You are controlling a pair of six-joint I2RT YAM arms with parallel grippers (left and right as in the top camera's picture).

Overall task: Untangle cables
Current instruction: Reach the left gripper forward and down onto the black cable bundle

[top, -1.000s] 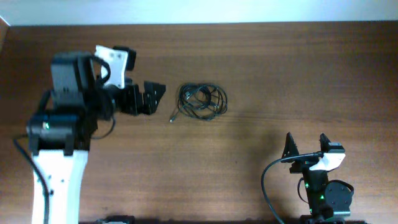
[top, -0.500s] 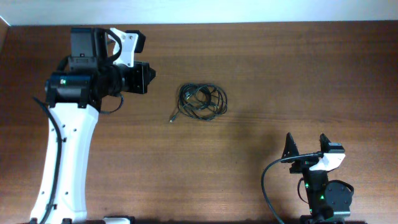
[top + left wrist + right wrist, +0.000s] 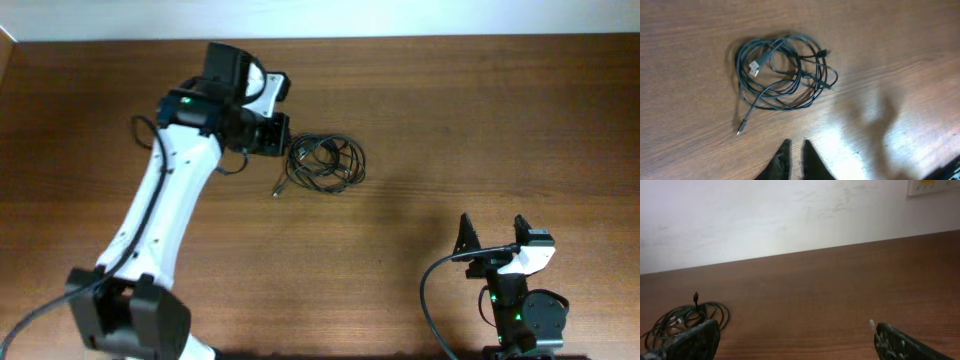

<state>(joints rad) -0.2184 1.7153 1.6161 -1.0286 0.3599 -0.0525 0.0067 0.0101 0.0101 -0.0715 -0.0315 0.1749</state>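
The cables (image 3: 326, 163) lie in one tangled bundle of thin black loops on the wooden table, back centre. One loose plug end (image 3: 277, 190) trails toward the front left. My left gripper (image 3: 283, 137) hovers just left of the bundle. In the left wrist view its fingertips (image 3: 795, 146) stand almost together with only a thin slit and nothing between them, and the cables (image 3: 784, 71) lie beyond them, untouched. My right gripper (image 3: 493, 236) rests at the front right, far from the bundle. Its fingers (image 3: 696, 340) are spread wide and empty, with the cables (image 3: 686, 317) at the far left.
A pale wall (image 3: 790, 215) runs along the table's far edge. The left arm's white link (image 3: 160, 215) crosses the left half of the table diagonally. The right arm's base and its thick black lead (image 3: 432, 290) sit at the front right corner.
The left arm swung from the table's left side to the right, up to the cable bundle. Its jaws went from wide open to nearly together. The right arm stayed still.
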